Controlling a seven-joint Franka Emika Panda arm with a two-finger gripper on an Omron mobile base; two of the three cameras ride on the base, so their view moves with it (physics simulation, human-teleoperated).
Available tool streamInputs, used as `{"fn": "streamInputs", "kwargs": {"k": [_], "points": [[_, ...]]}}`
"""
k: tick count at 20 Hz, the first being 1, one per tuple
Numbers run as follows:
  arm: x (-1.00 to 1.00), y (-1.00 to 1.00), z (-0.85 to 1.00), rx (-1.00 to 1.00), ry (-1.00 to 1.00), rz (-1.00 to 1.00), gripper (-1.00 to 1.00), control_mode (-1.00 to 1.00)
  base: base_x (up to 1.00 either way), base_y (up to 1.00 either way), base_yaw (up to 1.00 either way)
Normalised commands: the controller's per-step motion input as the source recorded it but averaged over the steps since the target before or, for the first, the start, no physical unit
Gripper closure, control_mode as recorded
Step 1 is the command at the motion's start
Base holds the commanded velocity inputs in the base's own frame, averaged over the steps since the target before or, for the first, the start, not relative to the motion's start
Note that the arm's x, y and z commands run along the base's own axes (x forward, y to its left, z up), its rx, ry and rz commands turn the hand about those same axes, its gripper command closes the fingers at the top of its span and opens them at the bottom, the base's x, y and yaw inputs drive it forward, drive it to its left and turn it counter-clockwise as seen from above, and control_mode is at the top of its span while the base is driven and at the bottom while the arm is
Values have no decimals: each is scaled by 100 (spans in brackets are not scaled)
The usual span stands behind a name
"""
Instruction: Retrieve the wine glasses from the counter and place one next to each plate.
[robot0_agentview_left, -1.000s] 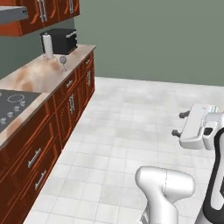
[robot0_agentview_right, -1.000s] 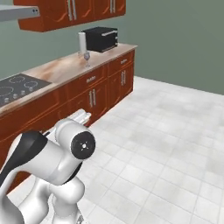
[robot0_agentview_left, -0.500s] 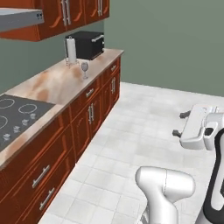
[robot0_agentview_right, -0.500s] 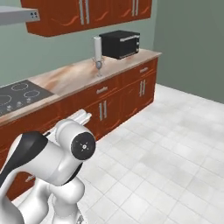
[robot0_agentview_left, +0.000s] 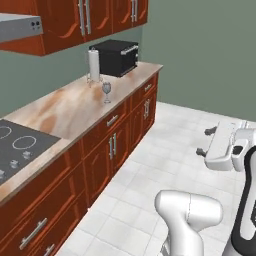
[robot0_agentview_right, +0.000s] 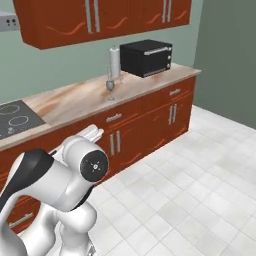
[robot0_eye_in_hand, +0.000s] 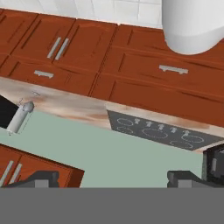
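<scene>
Gripper (robot0_agentview_left: 205, 141) stands open, jaws wide apart w/ nothing between them, well out over the tiled floor (robot0_agentview_left: 150, 170) and well apart from the counter (robot0_agentview_left: 75, 107). Finger tips (robot0_eye_in_hand: 43, 178) in hand view sit far apart at the bottom edge; that view is rolled, so cabinets appear above and wall below.

Wine glass (robot0_agentview_left: 106, 92): one seen, upright on the counter top, near the front edge, just beside and in front of the paper towel roll (robot0_agentview_left: 93, 65). Same glass in right base view (robot0_agentview_right: 110, 89), again upright, in front of the roll (robot0_agentview_right: 114, 63). In hand view the glass is too small to tell; roll (robot0_eye_in_hand: 19, 117) shows as a pale cylinder.

Black toaster oven (robot0_agentview_left: 117, 56) sits at the far end of the counter against the wall, next to the roll; also clear in right base view (robot0_agentview_right: 146, 57). Cooktop (robot0_agentview_left: 17, 150) set into the counter at the near end, well apart from the glass; burners and knobs visible in hand view (robot0_eye_in_hand: 159, 131).

Base cabinets (robot0_agentview_left: 112, 145) reddish-brown, silver bar handles, doors shut. Upper cabinets (robot0_agentview_right: 105, 17) same finish, also shut. Range hood (robot0_agentview_left: 17, 26) over the cooktop.

Second glass and plates: cannot tell where.
</scene>
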Motion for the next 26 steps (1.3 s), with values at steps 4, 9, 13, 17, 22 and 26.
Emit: {"fn": "streamInputs", "kwargs": {"k": [4, 9, 13, 17, 22, 26], "points": [[0, 0, 0, 0, 0, 0, -100, 100, 100, -35, 31], [0, 0, 0, 0, 0, 0, -100, 100, 100, -30, 38], [0, 0, 0, 0, 0, 0, -100, 100, 100, -36, 44], [0, 0, 0, 0, 0, 0, -100, 100, 100, -64, 44], [0, 0, 0, 0, 0, 0, -100, 100, 100, -63, 43], [0, 0, 0, 0, 0, 0, -100, 100, 100, -16, 41]]}}
